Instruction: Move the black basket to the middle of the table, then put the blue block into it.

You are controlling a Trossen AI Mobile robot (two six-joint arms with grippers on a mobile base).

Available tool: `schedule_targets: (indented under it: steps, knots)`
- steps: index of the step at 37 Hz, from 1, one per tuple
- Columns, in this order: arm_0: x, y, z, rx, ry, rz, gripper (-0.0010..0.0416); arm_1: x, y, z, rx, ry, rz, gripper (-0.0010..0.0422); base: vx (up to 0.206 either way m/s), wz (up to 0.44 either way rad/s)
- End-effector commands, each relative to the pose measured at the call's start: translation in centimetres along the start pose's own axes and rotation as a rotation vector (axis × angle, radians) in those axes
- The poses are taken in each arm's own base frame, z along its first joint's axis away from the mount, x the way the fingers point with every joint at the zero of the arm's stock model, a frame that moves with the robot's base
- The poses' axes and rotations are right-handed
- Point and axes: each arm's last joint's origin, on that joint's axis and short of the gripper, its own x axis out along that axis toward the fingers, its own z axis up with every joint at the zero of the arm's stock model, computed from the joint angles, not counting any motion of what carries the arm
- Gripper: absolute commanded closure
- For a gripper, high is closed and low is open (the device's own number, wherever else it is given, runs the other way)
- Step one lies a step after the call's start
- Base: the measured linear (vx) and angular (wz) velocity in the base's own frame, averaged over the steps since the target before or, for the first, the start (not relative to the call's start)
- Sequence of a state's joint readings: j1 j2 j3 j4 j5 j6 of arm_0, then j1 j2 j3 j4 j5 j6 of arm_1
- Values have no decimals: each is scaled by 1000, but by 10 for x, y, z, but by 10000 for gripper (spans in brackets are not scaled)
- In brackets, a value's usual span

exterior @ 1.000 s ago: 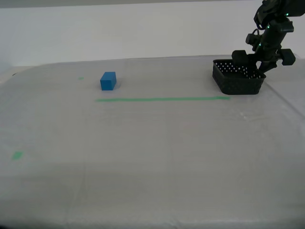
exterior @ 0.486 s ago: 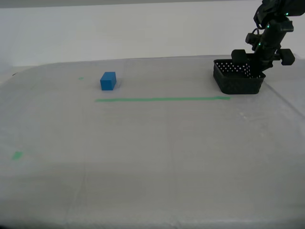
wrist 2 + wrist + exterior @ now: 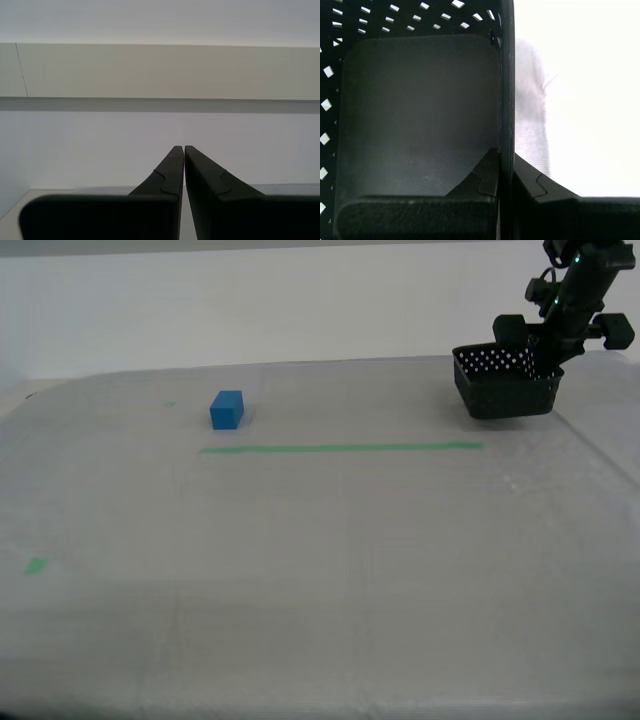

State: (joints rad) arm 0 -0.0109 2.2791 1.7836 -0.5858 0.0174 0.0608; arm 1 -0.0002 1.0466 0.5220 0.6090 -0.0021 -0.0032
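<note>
Your first gripper [image 3: 505,170] had its jaws clamped on one wall of the black basket [image 3: 505,385], lifted near the bench's [image 3: 320,570] far corner. The middle lay toward the blue block [image 3: 227,410]. Second gripper [image 3: 184,150] sat closed, empty.

One small square black plastic basket [image 3: 504,385] with perforated walls is counted (the same basket [image 3: 420,110] fills the first wrist view). One small solid bright-blue rectangular block [image 3: 227,410] is seen. One wide table with a pale grey-white surface [image 3: 330,570] is present. On it, one long thin green tape line [image 3: 340,448] is counted, along with two small green tape bits: a faint one [image 3: 169,404] near the block and a clearer one [image 3: 36,565] toward the exterior view's left. One dark robot arm [image 3: 575,290] is visible in the exterior view. Two grippers are counted across the wrist views, my first gripper [image 3: 504,167] and my second gripper [image 3: 183,150].
</note>
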Motion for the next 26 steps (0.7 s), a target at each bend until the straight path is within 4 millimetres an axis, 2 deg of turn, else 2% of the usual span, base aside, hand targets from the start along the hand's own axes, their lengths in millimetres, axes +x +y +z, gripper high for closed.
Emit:
schedule_targets:
  steps: [1,13,26]
  knots:
    - [-15,2,5,2,-23,4,407,0,0,1,3,-8,1,412,0,0]
    - [-51,22,6,-1,-18,25,407,0,0,1,3,-8,0,412,0,0]
    - [-78,74,-2,-20,-5,72,407,0,0,1,3,-8,0,412,0,0]
